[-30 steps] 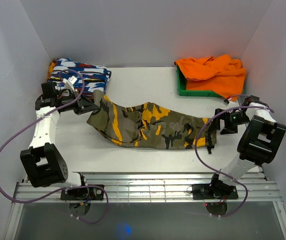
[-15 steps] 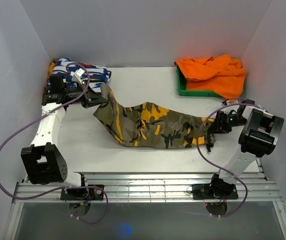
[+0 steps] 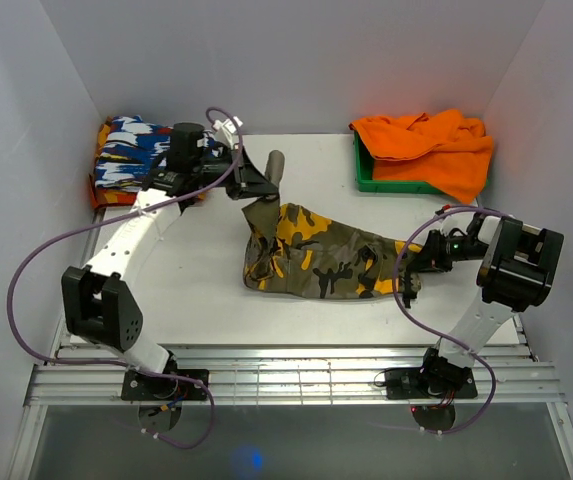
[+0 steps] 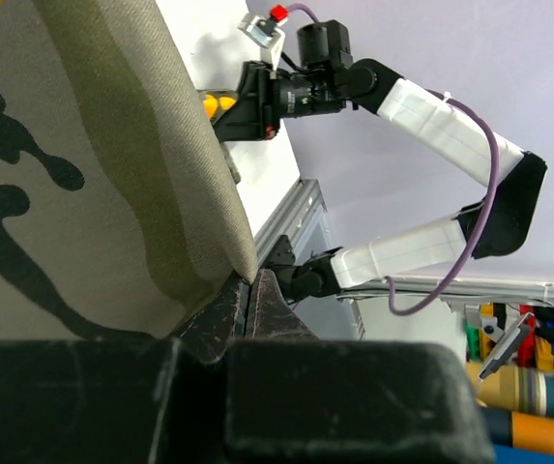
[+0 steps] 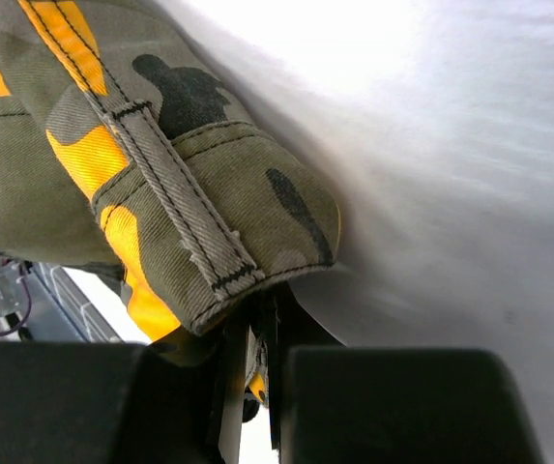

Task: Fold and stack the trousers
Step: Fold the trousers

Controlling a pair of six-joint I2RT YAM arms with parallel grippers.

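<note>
Camouflage trousers point(image 3: 331, 258) lie bunched mid-surface point(image 3: 191, 280). Left end effector point(image 3: 258, 186) is clamped on their 11 o'clock end, held raised. Right end effector point(image 3: 413, 265) pinches the waistband point(image 5: 209, 261) at their 3 o'clock end.

Stock count: 1 pair camouflage trousers point(image 3: 326, 255); 1 folded blue-white-red patterned garment point(image 3: 131, 150); 1 orange cloth point(image 3: 426, 140); 1 green bin point(image 3: 386, 185); 2 robot hands, namely left hand point(image 3: 264, 188) and right hand point(image 3: 411, 268).
</note>
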